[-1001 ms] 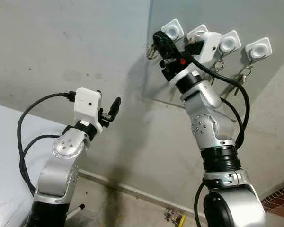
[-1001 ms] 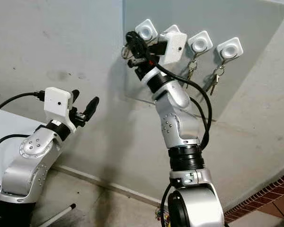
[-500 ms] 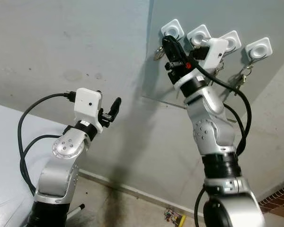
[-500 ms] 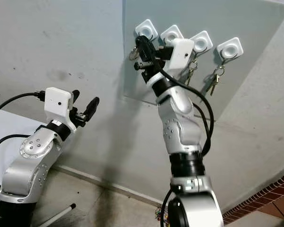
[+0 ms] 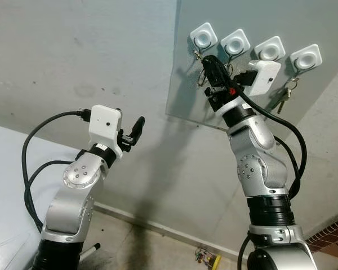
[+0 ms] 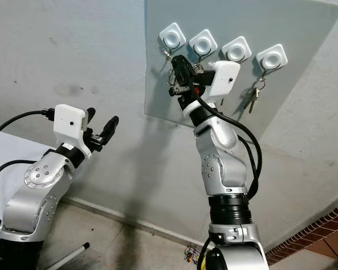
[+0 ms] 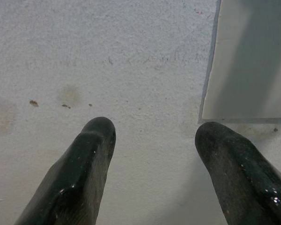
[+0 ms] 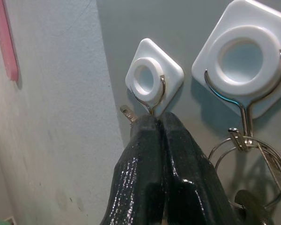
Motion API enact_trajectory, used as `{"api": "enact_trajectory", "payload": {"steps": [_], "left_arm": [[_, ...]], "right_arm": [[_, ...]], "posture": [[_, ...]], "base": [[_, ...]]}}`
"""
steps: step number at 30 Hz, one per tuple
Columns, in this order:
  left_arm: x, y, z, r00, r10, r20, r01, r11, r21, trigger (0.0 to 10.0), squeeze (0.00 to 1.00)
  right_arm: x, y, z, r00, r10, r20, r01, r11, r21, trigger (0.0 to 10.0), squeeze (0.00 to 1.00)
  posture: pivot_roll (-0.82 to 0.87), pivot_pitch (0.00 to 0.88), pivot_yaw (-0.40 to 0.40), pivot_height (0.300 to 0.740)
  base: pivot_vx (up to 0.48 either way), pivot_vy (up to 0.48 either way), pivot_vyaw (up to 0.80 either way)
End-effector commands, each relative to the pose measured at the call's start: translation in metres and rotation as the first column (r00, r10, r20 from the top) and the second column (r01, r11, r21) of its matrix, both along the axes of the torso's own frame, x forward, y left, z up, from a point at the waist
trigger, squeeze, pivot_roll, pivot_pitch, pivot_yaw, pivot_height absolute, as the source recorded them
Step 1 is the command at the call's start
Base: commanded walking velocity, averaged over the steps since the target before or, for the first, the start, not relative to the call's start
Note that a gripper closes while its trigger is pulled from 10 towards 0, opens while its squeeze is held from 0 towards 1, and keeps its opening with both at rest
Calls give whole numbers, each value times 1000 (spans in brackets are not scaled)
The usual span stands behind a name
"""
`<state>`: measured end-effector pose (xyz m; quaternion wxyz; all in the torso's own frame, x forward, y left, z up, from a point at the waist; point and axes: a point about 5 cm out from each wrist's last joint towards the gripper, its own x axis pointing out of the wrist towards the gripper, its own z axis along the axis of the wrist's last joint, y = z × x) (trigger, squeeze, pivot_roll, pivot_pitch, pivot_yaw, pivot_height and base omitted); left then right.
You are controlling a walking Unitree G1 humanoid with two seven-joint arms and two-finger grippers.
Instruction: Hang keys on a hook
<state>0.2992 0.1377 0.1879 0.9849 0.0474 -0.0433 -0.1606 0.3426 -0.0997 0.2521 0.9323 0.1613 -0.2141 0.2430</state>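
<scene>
Grey wall panel [image 5: 304,17] ahead: our right gripper [image 8: 154,123] pinches the keys [image 5: 201,76] shut just under the leftmost hook [image 8: 152,79]; light, dangly, slippery metal, so we grip the ring; left gripper [image 7: 154,140] idles wide.

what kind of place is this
Probably a plain indoor wall corner, maybe an entryway set up for key storage: a grey panel carrying four white hooks, keys hanging from some, and a bare concrete floor.
</scene>
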Motion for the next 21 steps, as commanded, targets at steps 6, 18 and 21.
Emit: {"api": "enact_trajectory", "payload": {"steps": [6,18,21], "left_arm": [[-1,-3,3,1000,-12,5,12,1000,0,10000,0],[-1,-3,4,1000,-7,6,7,1000,-5,10000,0],[-1,-2,3,1000,-2,5,2,1000,-7,10000,0]], "right_arm": [[-3,1,7,1000,19,24,-19,1000,-10,10000,0],[-13,10,13,986,143,85,-144,990,-3,10000,0],[-17,10,17,978,181,108,-185,982,26,10000,0]], "posture": [[-87,0,-63,740],[-83,0,-66,740],[-83,0,-68,740]], "base": [[0,0,0],[0,0,0],[0,0,0]]}}
